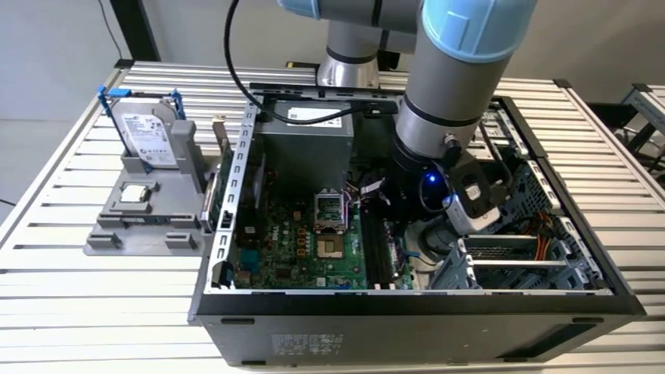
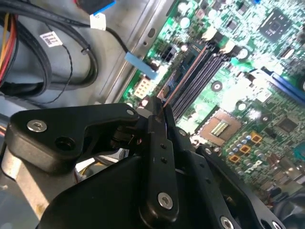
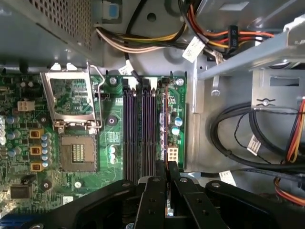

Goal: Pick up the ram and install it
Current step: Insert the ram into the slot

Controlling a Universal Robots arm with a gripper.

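- Your black two-finger gripper [image 3: 167, 191] is clamped on the thin dark-green ram strip [image 3: 165, 124], edge-on over the outermost black memory slot [image 3: 162, 143].
- Keep it square to the slot; press evenly, I'd say.

A: Where does the exterior view stand?
B: High, well back, looking down into the open black computer case [image 1: 416, 304] on the slatted metal desk [image 1: 104, 296].
A: And both wrist views?
B: Close above the green motherboard [image 3: 109, 138], sharing its long black memory slots [image 3: 138, 133] [image 2: 200, 86].
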